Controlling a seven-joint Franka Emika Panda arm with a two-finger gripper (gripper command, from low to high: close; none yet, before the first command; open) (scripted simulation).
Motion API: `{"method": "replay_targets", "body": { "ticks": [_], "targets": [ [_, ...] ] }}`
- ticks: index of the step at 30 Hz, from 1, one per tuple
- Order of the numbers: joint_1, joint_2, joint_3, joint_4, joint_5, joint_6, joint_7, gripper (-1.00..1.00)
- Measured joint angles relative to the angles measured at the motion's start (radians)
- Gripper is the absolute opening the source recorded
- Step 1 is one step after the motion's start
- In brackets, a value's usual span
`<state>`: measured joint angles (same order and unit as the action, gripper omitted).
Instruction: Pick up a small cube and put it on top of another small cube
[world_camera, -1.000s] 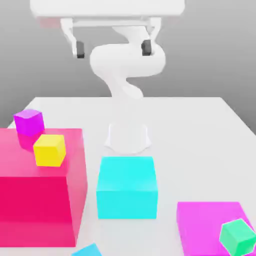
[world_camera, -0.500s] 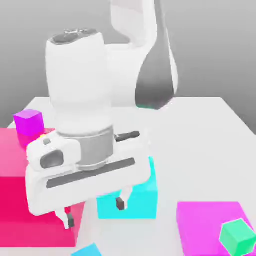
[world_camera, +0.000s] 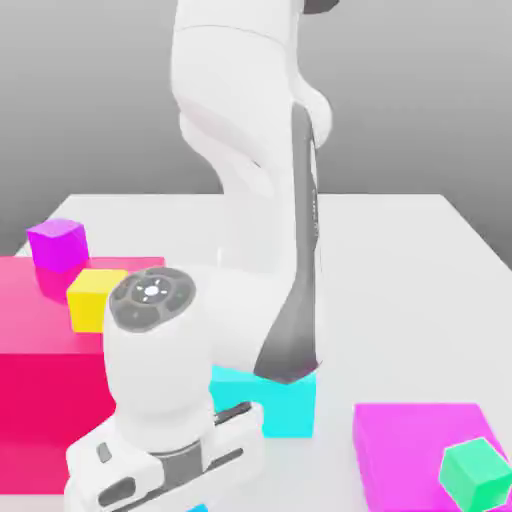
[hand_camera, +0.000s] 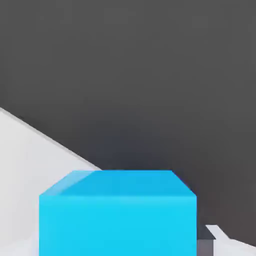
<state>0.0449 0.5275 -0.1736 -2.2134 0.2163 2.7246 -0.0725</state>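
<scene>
The small sky-blue cube sits right in front of the hand camera, on the white table near its edge. In the exterior view my arm reaches forward and down, and my gripper hangs low at the table's front edge, over the spot where that cube lies. The hand's body hides the cube there. A small yellow cube rests on the big pink block. Behind it stands a small purple cube. A small green cube sits on the magenta block.
The large cyan block stands mid-table, partly hidden behind my arm's lower link. The pink block fills the exterior view's left and the magenta block the front right. The white table stretches to the back right.
The arm has swung from high at the back down to the front edge. The hand has dropped lower and now covers the sky-blue cube in the exterior view.
</scene>
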Motion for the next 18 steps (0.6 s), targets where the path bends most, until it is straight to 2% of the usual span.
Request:
{"method": "replay_targets", "body": {
  "ticks": [11,18],
  "targets": [
    [0.013,-0.355,-0.114,-0.018,-0.096,-0.29,0.157,-1.0],
    [-0.042,-0.602,-0.152,-0.042,-0.207,-0.49,0.355,-1.0]
  ]
}}
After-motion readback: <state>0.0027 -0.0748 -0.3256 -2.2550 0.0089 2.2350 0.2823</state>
